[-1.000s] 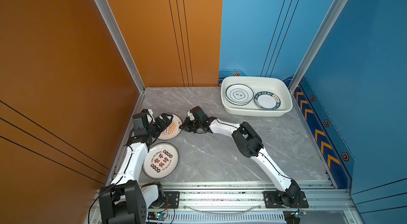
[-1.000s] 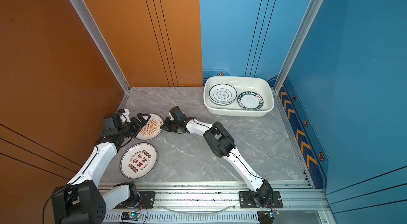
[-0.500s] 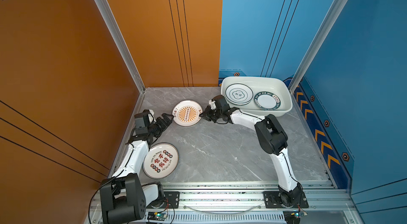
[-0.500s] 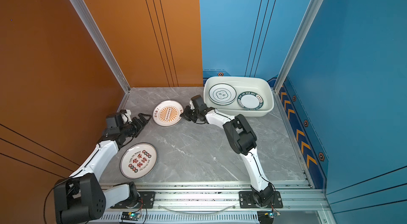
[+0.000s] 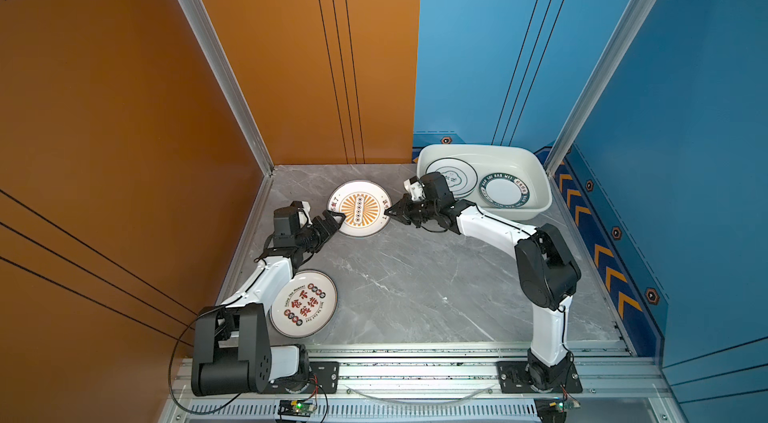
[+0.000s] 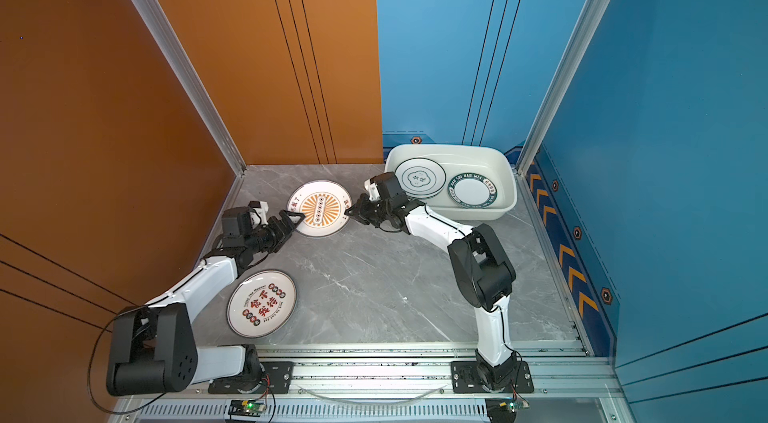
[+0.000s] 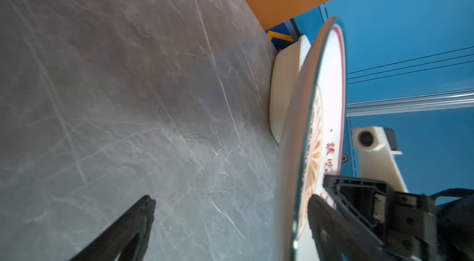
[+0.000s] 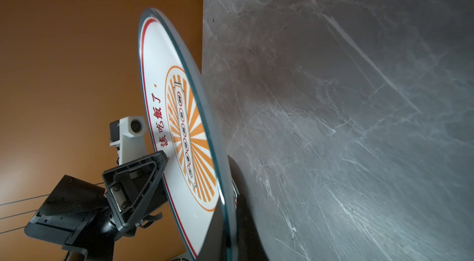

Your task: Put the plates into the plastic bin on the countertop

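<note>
The sunburst plate [image 5: 359,209] hangs well above the countertop [image 5: 415,283] in the upper middle of both top views, with a shadow under its near edge. The right gripper [image 5: 390,213] is clenched on its right rim. The left gripper [image 5: 335,220] is spread wide about the left rim, one finger [image 7: 359,195] at the top face and the other [image 7: 139,217] well clear below, so it grasps nothing. The bin [image 5: 515,214] sits in the upper right corner of the countertop, against the blue wall [image 5: 478,67] and just beside the countertop's right edge. Its left half holds the quatrefoil plate [image 5: 459,175] and its right half the green-rimmed plate [image 5: 504,190], side by side. The right arm's wrist stands between the sunburst plate and the bin, overlapping the bin's left rim in both top views. The lettered plate [image 5: 305,303] lies flat at lower left, near the front rail [image 5: 415,348], with its left edge under the left arm. The orange wall [image 5: 124,150] closes the left side, close behind the left gripper. The middle and lower right of the countertop lie open, with only the right arm's elbow [image 5: 544,271] over them.
</note>
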